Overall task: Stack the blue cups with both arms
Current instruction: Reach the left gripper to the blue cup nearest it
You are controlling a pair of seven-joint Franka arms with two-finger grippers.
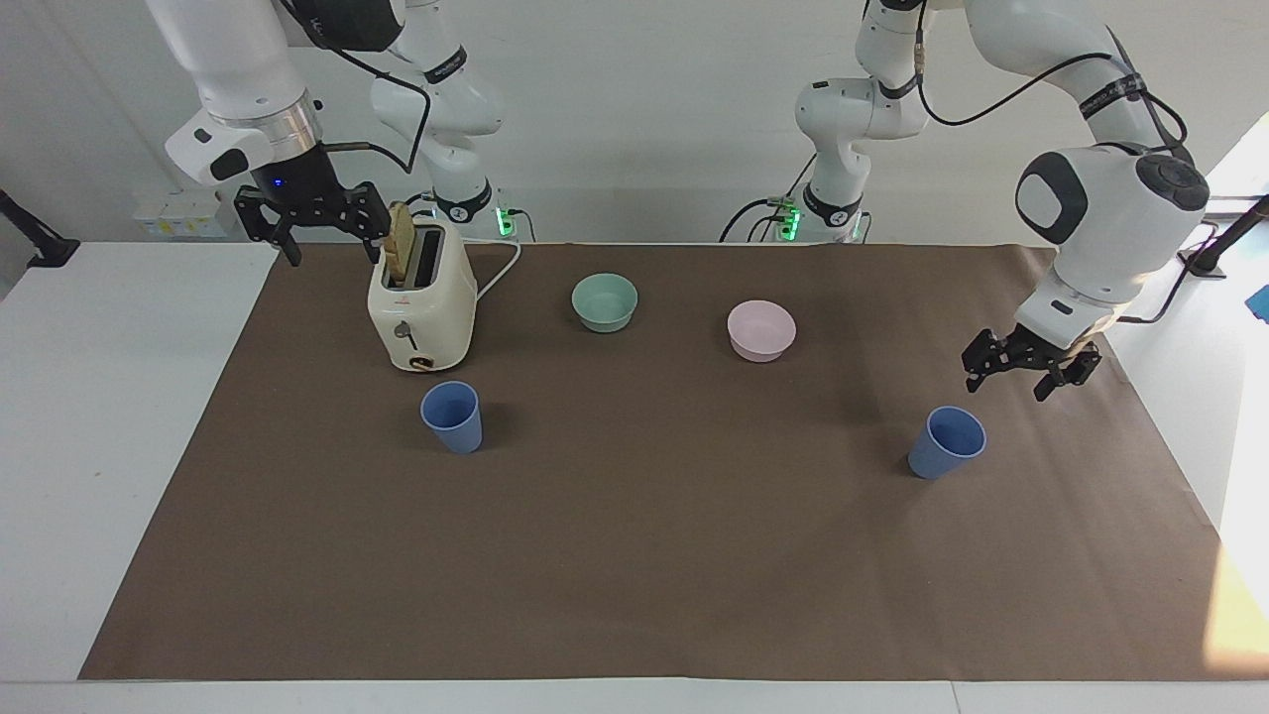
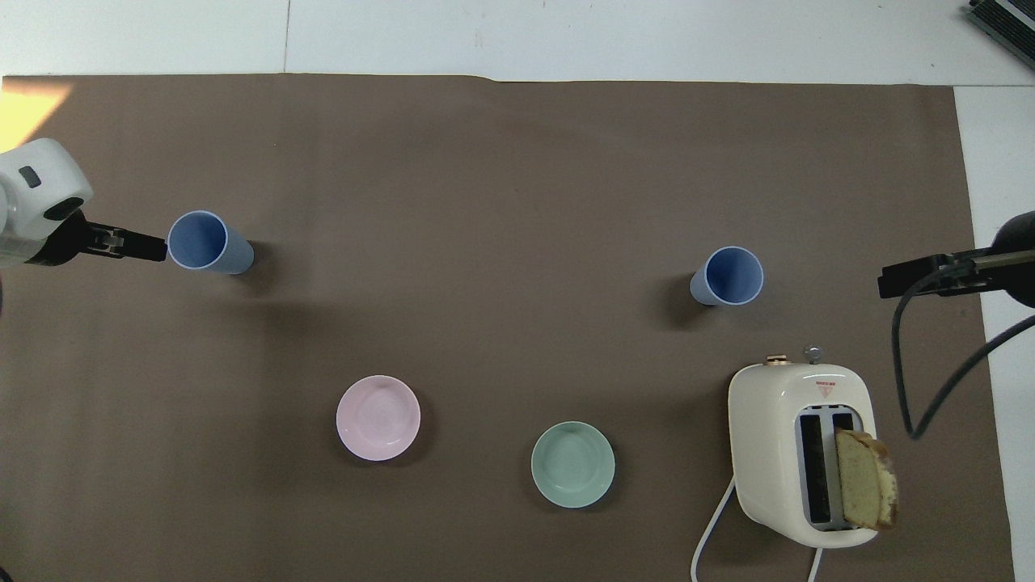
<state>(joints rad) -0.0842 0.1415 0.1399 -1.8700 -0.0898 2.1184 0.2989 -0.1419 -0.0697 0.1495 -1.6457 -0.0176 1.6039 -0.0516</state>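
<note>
Two blue cups stand upright on the brown mat. One cup (image 1: 452,416) (image 2: 728,276) is toward the right arm's end, just farther from the robots than the toaster. The other cup (image 1: 947,441) (image 2: 206,242) is toward the left arm's end. My left gripper (image 1: 1005,389) (image 2: 154,249) is open and empty. It hangs in the air, higher than this cup, close to its rim but apart from it. My right gripper (image 1: 337,253) (image 2: 889,284) is open and empty. It waits in the air beside the toaster, at the mat's edge.
A cream toaster (image 1: 421,297) (image 2: 800,453) with a bread slice (image 1: 401,243) in one slot stands near the right arm. Its white cord runs toward the robots. A mint-green bowl (image 1: 605,300) (image 2: 572,465) and a pale pink bowl (image 1: 761,329) (image 2: 378,417) sit nearer to the robots than the cups.
</note>
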